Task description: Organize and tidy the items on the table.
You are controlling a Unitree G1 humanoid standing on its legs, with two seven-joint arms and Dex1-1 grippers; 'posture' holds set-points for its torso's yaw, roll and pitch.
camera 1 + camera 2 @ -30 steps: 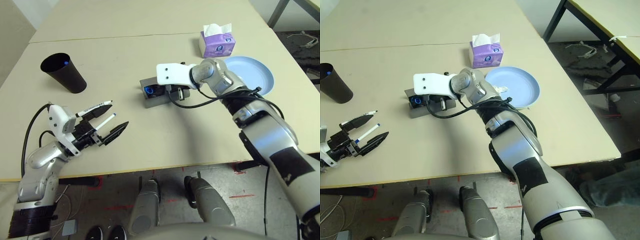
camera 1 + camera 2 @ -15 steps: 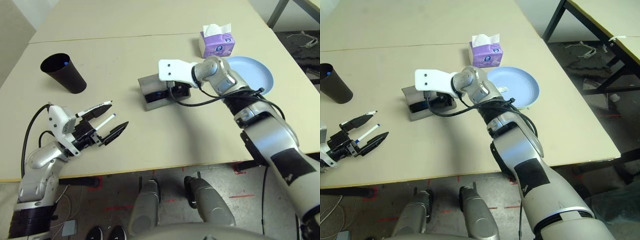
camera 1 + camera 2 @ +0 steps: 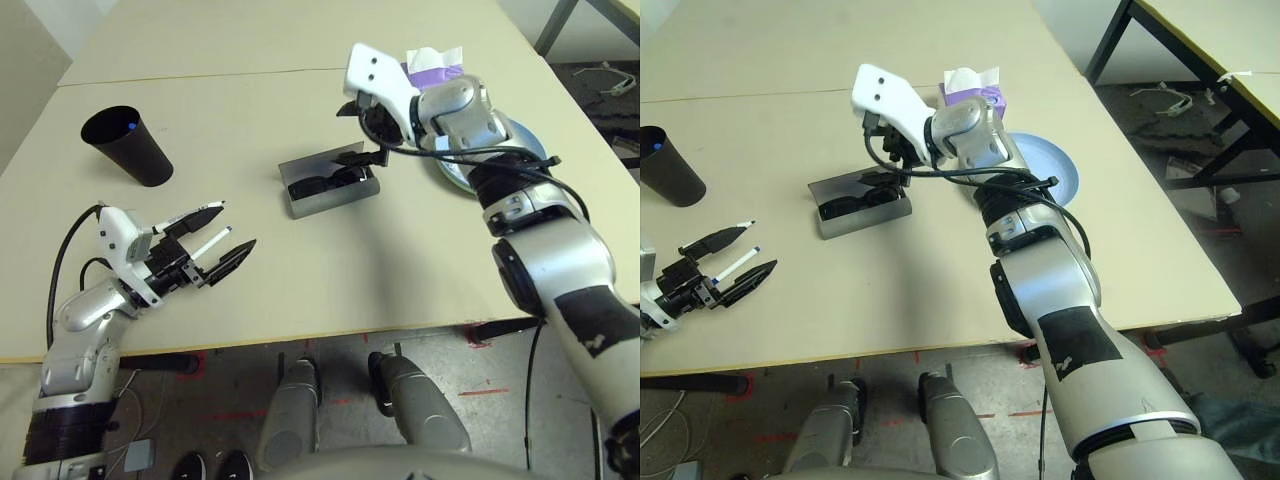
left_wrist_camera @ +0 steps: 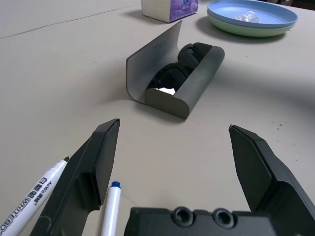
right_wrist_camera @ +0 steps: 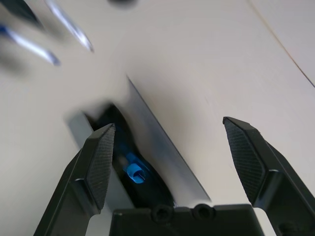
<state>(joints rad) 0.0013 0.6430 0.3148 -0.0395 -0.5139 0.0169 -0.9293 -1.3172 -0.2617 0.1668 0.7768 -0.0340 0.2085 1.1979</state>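
Glasses case [image 3: 330,187] lying open mid-table [image 3: 300,280], sunglasses [image 4: 184,61] inside. Right gripper [image 3: 368,130] just above case, fingers spread, empty. Left gripper [image 3: 213,247] well to case's near left, spread, one marker [image 3: 200,228] between its fingers, another just outside. Cup [image 3: 128,145] far left of case; stacked plates [image 4: 253,17] right of it.

Head stereo overhead; wrist cams near glasses case [image 4: 182,81].

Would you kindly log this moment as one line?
right gripper: open, above glasses case | sunglasses: inside open case | left gripper: open, beside markers
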